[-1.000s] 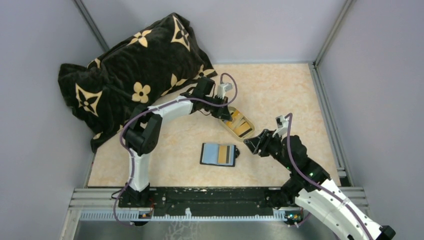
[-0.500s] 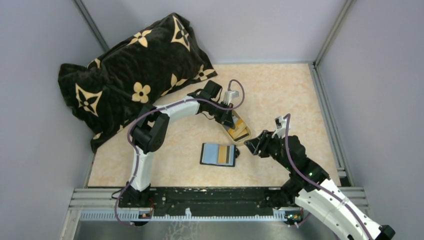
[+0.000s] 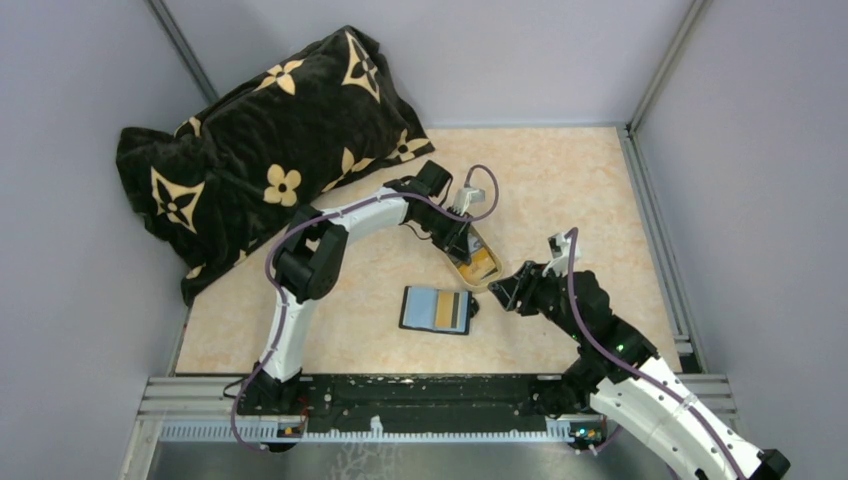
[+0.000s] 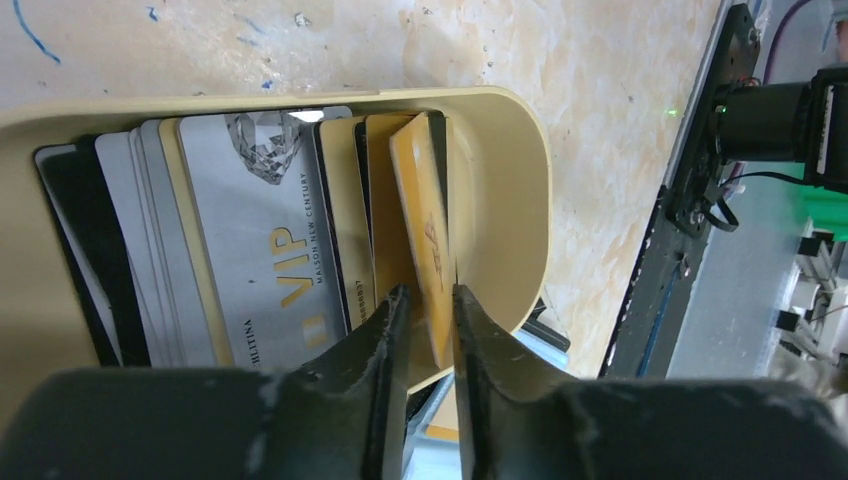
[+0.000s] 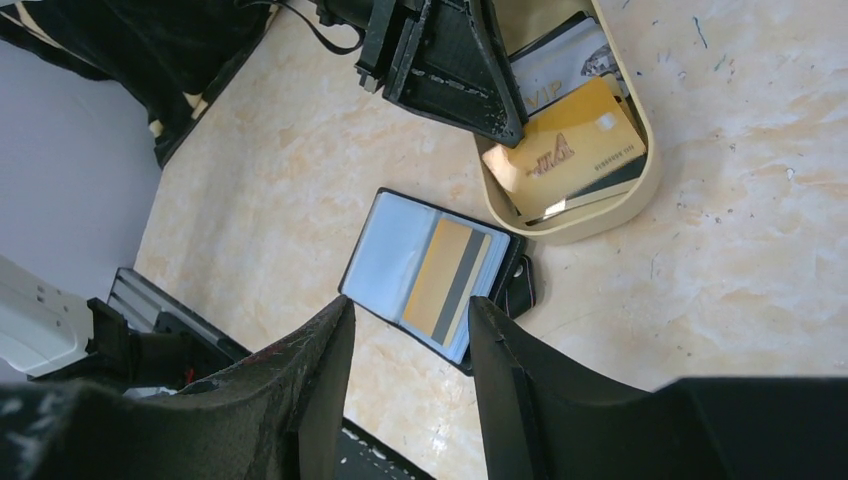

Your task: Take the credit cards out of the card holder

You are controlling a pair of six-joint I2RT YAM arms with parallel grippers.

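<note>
Right fingers [image 5: 310, 400] hang apart over the marbled table [image 3: 560, 180] between grey walls [image 3: 500, 50]; left fingers [image 4: 385, 335] straddle an orange card [image 4: 425, 220], grip unclear.

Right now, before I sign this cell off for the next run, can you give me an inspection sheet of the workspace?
Surface: beige marbled tabletop, small pen marks.
Job's things: card holder lies open, with an orange striped card still in it; other credit cards are stacked in the oval tray.
Clutter: black flowered pillow at the far left.
Grippers: left gripper straddles a gold card in the tray, grip unclear; right gripper is open and empty beside the card holder.
Cables: purple cables loop off both arms.
Surroundings: grey walls; metal rail at the near edge.
</note>
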